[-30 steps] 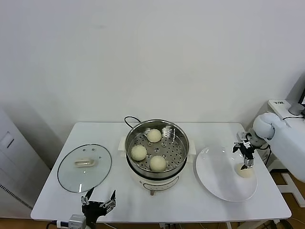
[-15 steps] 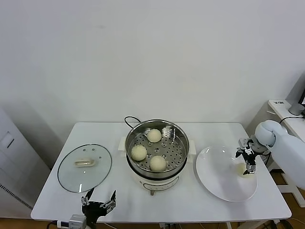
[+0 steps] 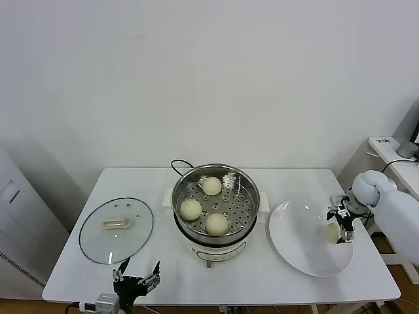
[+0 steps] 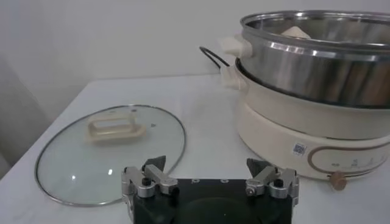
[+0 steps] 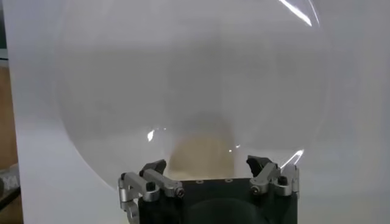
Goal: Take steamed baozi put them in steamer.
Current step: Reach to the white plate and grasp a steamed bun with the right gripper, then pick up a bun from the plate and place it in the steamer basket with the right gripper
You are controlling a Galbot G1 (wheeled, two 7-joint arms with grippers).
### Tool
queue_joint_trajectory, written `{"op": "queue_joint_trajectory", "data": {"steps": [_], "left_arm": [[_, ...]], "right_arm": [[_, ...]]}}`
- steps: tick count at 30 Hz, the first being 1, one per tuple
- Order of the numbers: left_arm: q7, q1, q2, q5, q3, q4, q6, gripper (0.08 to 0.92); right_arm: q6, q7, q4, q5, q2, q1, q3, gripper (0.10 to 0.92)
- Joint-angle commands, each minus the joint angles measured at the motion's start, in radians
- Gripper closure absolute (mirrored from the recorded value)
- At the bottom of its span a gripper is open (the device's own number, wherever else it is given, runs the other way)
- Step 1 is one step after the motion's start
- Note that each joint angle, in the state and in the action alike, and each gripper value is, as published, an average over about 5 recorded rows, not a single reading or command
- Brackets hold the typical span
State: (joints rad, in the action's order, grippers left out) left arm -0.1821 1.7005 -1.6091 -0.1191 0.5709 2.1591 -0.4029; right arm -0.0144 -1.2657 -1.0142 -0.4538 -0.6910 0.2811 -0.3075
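Note:
Three cream-white baozi (image 3: 211, 186) (image 3: 190, 209) (image 3: 217, 224) lie on the perforated floor of the steel steamer (image 3: 253, 190) at the table's middle. A fourth baozi (image 3: 331, 231) lies on the white plate (image 3: 298, 252) at the right. My right gripper (image 3: 341, 226) is open, low over the plate's right side, with that baozi between its spread fingers (image 5: 153, 167); the bun (image 5: 204, 155) shows between them in the right wrist view. My left gripper (image 3: 135, 279) is open and empty, parked at the table's front left edge.
A round glass lid (image 3: 116, 229) with a cream handle lies flat at the left, also in the left wrist view (image 4: 109, 146). The steamer's black cord (image 3: 178, 165) runs off behind it. The plate reaches near the table's right edge.
My right gripper has drifted slightly right and down over the plate, lowering around the baozi. The left arm and the buns in the steamer have not moved.

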Motion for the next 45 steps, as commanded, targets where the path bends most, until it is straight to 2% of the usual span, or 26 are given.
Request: {"op": "queue_joint_trajectory", "data": {"steps": [1, 17, 26, 30, 34, 40, 45], "left_arm": [[0.0, 0.002, -0.016, -0.001, 0.001, -0.002, 0.001, 0.177], [-0.001, 0.002, -0.019, -0.009, -0.002, -0.006, -0.002, 0.177], [0.0, -0.005, -0.021, -0.012, -0.006, -0.013, -0.001, 0.177], [0.0, -0.011, -0.023, -0.019, -0.015, -0.02, 0.002, 0.177], [0.003, -0.024, -0.025, -0.04, -0.022, -0.028, 0.006, 0.177], [0.014, -0.049, -0.026, -0.097, -0.028, -0.046, 0.015, 0.177], [0.013, -0.058, -0.021, -0.102, -0.029, -0.03, 0.011, 0.177]], "right_arm": [[-0.004, 0.005, 0.009, -0.031, -0.009, 0.016, 0.024, 0.203], [0.0, 0.016, 0.029, -0.049, -0.02, 0.034, 0.049, 0.213], [0.018, 0.018, 0.016, 0.012, -0.007, 0.027, 0.04, 0.432], [0.058, 0.012, -0.035, 0.107, 0.044, -0.006, -0.015, 0.502], [0.144, 0.009, -0.149, 0.274, 0.148, -0.146, -0.189, 0.523], [0.323, 0.02, -0.344, 0.615, 0.263, -0.684, -0.751, 0.525], [0.428, 0.04, -0.446, 0.887, 0.203, -1.191, -1.2, 0.525]]}}
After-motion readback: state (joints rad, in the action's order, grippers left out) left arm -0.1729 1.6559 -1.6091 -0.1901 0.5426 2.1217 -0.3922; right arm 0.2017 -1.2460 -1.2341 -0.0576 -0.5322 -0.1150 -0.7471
